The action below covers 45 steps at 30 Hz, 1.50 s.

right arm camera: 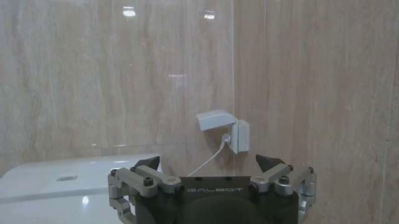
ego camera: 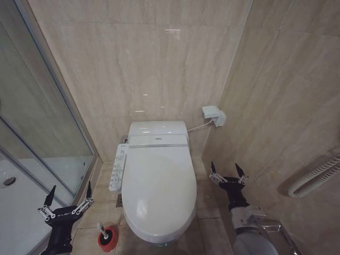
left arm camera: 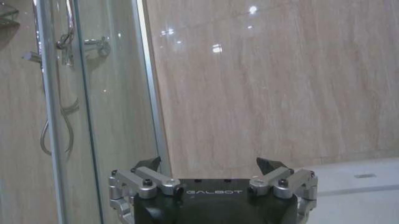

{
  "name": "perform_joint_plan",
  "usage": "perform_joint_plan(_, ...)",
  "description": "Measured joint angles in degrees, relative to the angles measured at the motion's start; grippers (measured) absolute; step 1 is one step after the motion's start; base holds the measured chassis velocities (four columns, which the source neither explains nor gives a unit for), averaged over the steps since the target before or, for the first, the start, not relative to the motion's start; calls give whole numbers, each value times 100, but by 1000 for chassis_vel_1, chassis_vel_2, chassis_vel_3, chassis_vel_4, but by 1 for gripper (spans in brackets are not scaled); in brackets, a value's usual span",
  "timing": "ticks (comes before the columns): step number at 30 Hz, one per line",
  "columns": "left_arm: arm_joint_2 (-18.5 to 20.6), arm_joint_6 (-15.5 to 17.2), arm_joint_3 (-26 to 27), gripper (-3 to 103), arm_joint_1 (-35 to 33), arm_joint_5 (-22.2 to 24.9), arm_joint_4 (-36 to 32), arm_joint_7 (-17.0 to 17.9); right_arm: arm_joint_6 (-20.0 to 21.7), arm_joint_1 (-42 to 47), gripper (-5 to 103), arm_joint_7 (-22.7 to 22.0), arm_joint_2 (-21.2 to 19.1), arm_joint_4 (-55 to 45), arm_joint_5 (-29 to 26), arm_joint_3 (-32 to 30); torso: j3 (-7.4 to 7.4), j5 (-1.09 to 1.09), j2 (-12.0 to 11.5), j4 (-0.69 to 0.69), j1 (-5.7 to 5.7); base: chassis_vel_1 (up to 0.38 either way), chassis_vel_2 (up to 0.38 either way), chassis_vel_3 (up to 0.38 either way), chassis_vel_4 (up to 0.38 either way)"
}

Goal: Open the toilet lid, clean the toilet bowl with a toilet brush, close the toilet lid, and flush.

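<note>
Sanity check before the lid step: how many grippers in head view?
2: left gripper open, low between the shower glass and toilet lid; right gripper open, beside the lid's other side.

Beige marble-look wall tiles (ego camera: pixel 159 58) behind and on the right. White socket box (ego camera: pixel 214 115) low on the right wall near the corner, white cable (ego camera: pixel 197 127) running from it. Glass shower door (ego camera: pixel 37 106) with metal frame on the left; shower tray (ego camera: pixel 16 207) and round drain (ego camera: pixel 8 181) inside. Shower hose (left arm camera: pixel 59 126) hanging behind the glass. Ribbed white hose (ego camera: pixel 316 178) on the right wall. Tiled floor (ego camera: pixel 210 228).
</note>
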<state>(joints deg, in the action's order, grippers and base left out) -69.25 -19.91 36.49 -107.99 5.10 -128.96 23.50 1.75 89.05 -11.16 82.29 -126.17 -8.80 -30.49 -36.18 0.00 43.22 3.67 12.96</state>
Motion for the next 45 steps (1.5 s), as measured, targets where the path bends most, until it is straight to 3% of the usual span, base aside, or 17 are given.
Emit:
perform_joint_plan(3,0,114,-29,100,83,30,11,-26,0,0,100,0,0,0,0,0,0,1,0,-1,0,0,0,0,0)
perform_joint_plan(6,-5,626,-150,100,460,200,108,-174,0,0,100,0,0,0,0,0,0,-1,0,1,0,0,0,0,0)
perform_joint_plan(7,-5,626,-150,100,460,200,108,-174,0,0,100,0,0,0,0,0,0,-1,0,1,0,0,0,0,0)
perform_joint_plan(10,-13,1211,-296,100,891,399,214,-352,0,0,100,0,0,0,0,0,0,-1,0,1,0,0,0,0,0)
perform_joint_plan(11,-13,1211,-296,100,891,399,214,-352,0,0,100,0,0,0,0,0,0,-1,0,1,0,0,0,0,0)
perform_joint_plan(13,-19,1687,-407,100,1237,560,308,-493,0,0,100,0,0,0,0,-1,0,0,0,1,0,0,0,0,0)
perform_joint_plan(15,-20,1782,-429,100,1308,592,325,-521,0,1,100,0,0,0,0,0,0,-1,0,1,0,0,0,0,0)
perform_joint_plan(16,-24,2012,-492,100,1522,661,366,-586,0,0,100,0,0,0,0,0,0,-2,0,3,0,0,0,0,0)
perform_joint_plan(19,-27,2176,-580,100,1689,626,387,-598,0,1,100,0,0,1,-1,-1,0,3,0,-4,0,0,0,0,0)
perform_joint_plan(22,-34,2648,-912,100,2193,318,262,-611,0,1,100,0,0,0,0,-1,0,-4,0,3,1,0,0,0,0)
perform_joint_plan(24,-23,2653,-952,100,2207,228,125,-592,0,1,100,0,0,1,0,-1,0,6,0,4,0,0,0,0,0)
perform_joint_plan(31,-2,2416,-921,100,2084,36,-76,-525,0,1,100,0,0,1,0,-1,0,0,0,-2,0,0,0,0,0)
perform_joint_plan(35,-14,2137,-924,100,1997,-144,51,-462,0,1,100,-1,0,1,0,-1,0,0,0,0,0,0,0,0,0)
perform_joint_plan(38,-10,1597,-921,100,1948,-378,454,-330,0,1,100,-1,0,1,1,0,0,0,0,1,0,0,0,0,0)
perform_joint_plan(39,-10,1597,-921,100,1948,-378,454,-330,0,1,100,-1,0,1,1,0,0,0,0,1,0,0,0,0,0)
perform_joint_plan(42,-7,1184,-928,100,1873,-412,825,-158,0,1,100,0,0,1,1,0,0,-1,0,0,0,0,0,0,0)
perform_joint_plan(45,-8,1041,-943,100,1844,-357,965,-9,0,1,100,0,0,1,1,0,0,-1,0,0,0,0,0,0,0)
